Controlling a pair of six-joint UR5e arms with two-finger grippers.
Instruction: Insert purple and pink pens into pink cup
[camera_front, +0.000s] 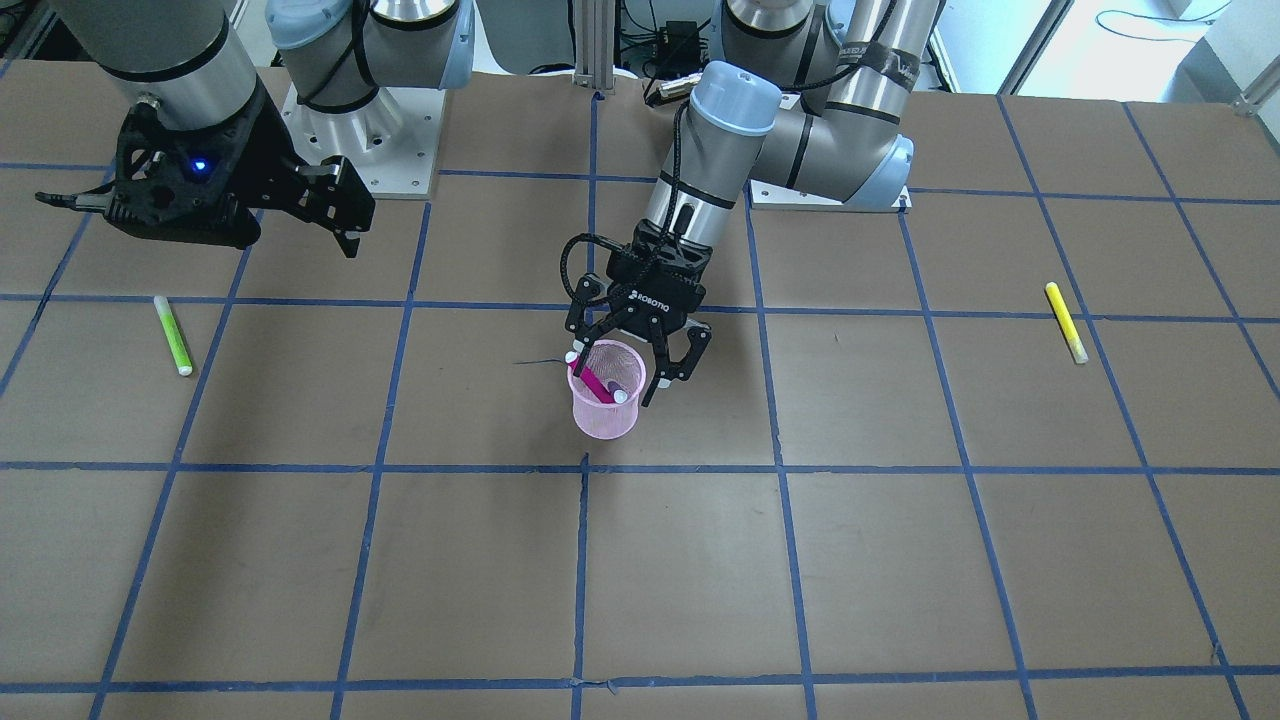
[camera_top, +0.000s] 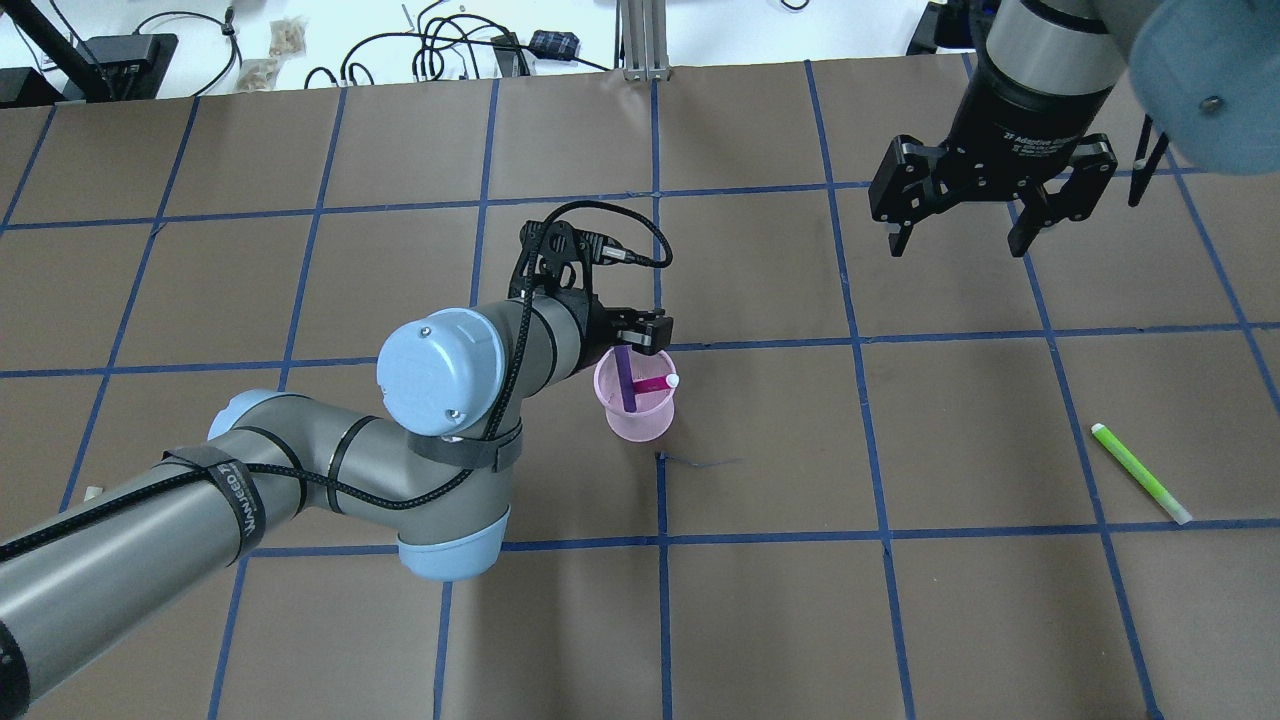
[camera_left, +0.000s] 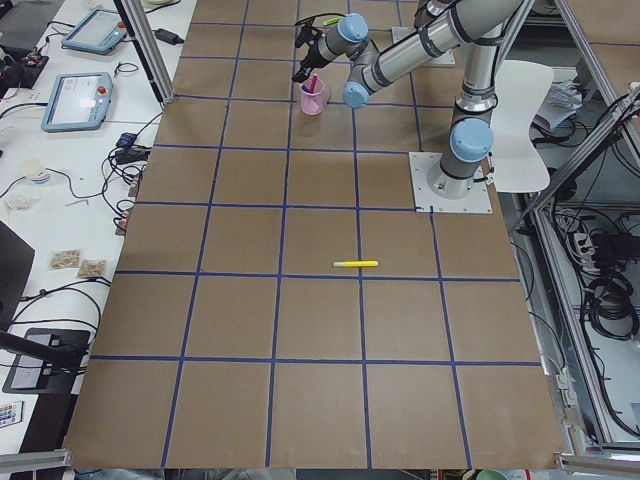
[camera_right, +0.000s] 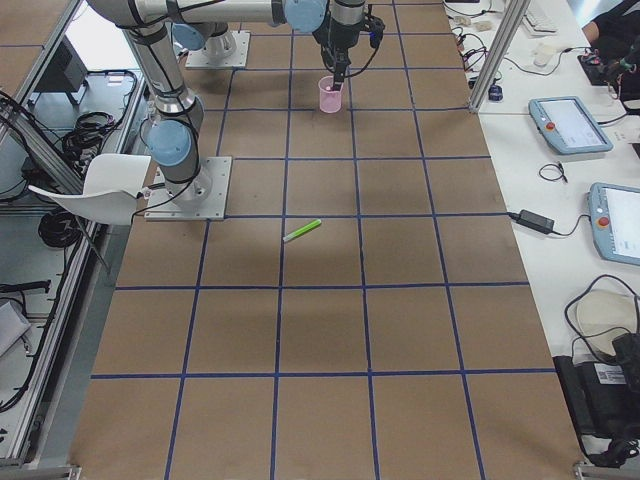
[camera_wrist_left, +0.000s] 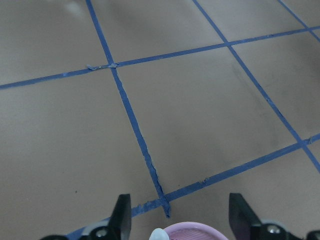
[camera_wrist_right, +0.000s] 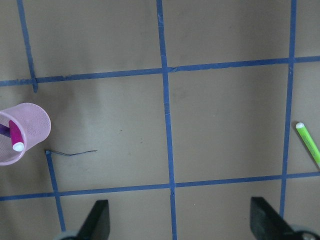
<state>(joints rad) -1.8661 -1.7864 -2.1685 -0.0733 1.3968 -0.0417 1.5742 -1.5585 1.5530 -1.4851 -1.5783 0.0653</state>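
Note:
The pink mesh cup (camera_front: 606, 405) stands upright near the table's middle. It also shows in the overhead view (camera_top: 634, 412) and the right wrist view (camera_wrist_right: 25, 131). A pink pen (camera_front: 597, 383) with a white tip leans inside it, and a purple pen (camera_top: 626, 375) stands in it beside the pink one. My left gripper (camera_front: 622, 372) hangs just over the cup's rim, open and empty, with its fingers (camera_wrist_left: 121, 212) spread either side of the rim (camera_wrist_left: 192, 230). My right gripper (camera_top: 965, 235) is open and empty, raised well off to the side.
A green pen (camera_top: 1140, 487) lies on the table on my right side and shows in the right wrist view (camera_wrist_right: 308, 142). A yellow pen (camera_front: 1066, 322) lies on my left side. Blue tape lines grid the brown table (camera_front: 900, 560).

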